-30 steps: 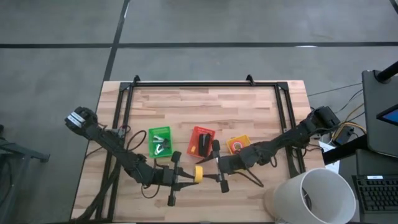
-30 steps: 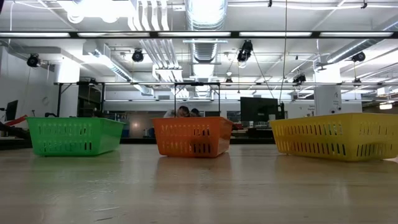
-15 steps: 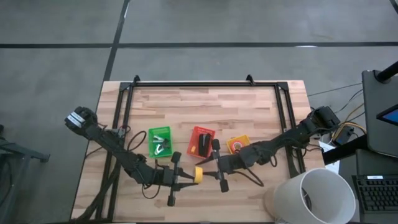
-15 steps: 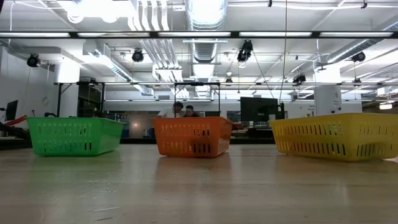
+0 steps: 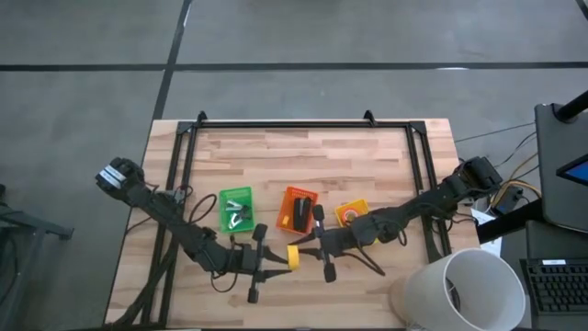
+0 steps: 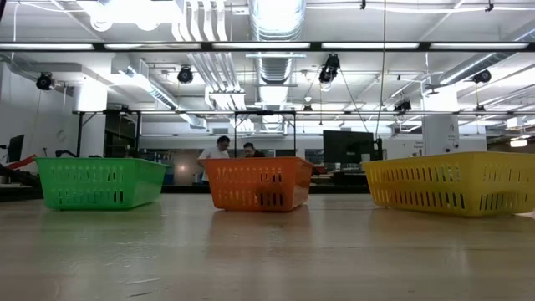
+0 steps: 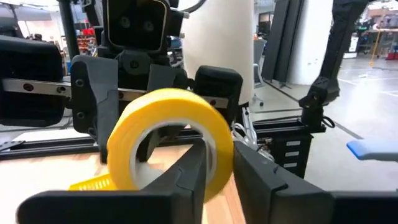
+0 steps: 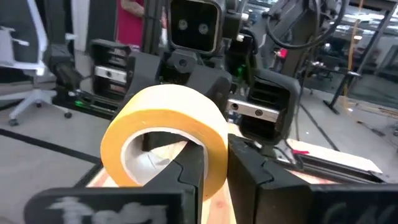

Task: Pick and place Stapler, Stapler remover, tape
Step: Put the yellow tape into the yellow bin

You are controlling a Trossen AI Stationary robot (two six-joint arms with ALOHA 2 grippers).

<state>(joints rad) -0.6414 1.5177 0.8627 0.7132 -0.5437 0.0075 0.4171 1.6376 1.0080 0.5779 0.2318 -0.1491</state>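
A yellow tape roll (image 5: 293, 256) is held between my two grippers near the table's front middle. My left gripper (image 5: 280, 261) comes at it from the left and my right gripper (image 5: 307, 246) from the right, and both are shut on it. The roll stands on edge and shows in the left wrist view (image 7: 163, 134) and the right wrist view (image 8: 163, 127). The black stapler (image 5: 301, 213) lies in the orange bin (image 5: 288, 195). Pale remover pieces (image 5: 239, 215) lie in the green bin (image 5: 223, 198). A red-orange tape ring (image 5: 351, 216) lies in the yellow bin (image 5: 362, 204). My left gripper pinches the roll's wall (image 7: 219, 144), with one finger inside the centre hole and one outside. The fingers come level from the table's left. The roll stands on edge, its hole facing along the fingers. My right gripper pinches the roll's wall (image 8: 214, 146) on the opposite side, with one finger (image 8: 189, 168) inside the hole and one finger (image 8: 252, 171) outside. The fingers come level from the table's right.
The three bins stand in a row across the table's middle: green (image 6: 100, 182), orange (image 6: 257, 184) and yellow (image 6: 451, 182). A black frame (image 5: 294, 124) runs round the table's far and side edges. A white cylinder (image 5: 459, 290) stands off the front right corner. People stand in the room behind.
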